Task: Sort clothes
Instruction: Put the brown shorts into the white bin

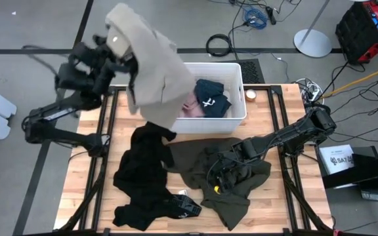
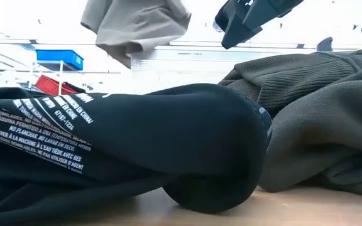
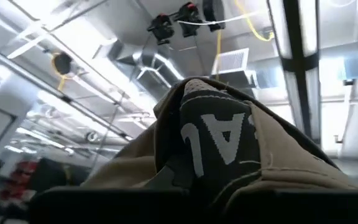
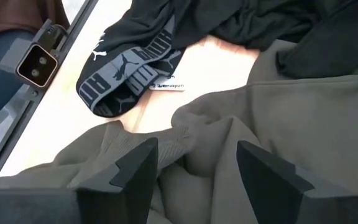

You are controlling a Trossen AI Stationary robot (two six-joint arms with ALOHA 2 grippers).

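My left gripper is raised high at the far left and is shut on the khaki-tan garment. The garment drapes over the gripper and hangs down over the left end of the white bin. It also shows in the low view. In the bin lie a dark blue garment and a pale pink one. Black garments lie on the table. My right gripper is open over the dark olive-green garment, its fingers in the air well above the cloth. My left gripper holds the khaki-tan garment from below, pointing upward; the cloth itself covers the fingers and hides the place of contact. A bunch of cloth with a black lettered inner patch stands over the gripper. The rest hangs slack below, clear of the table.
A black waistband with white lettering lies near the table's front edge, beside the olive garment. A small round object sits right of the bin. Black frame rails run along the table's sides.
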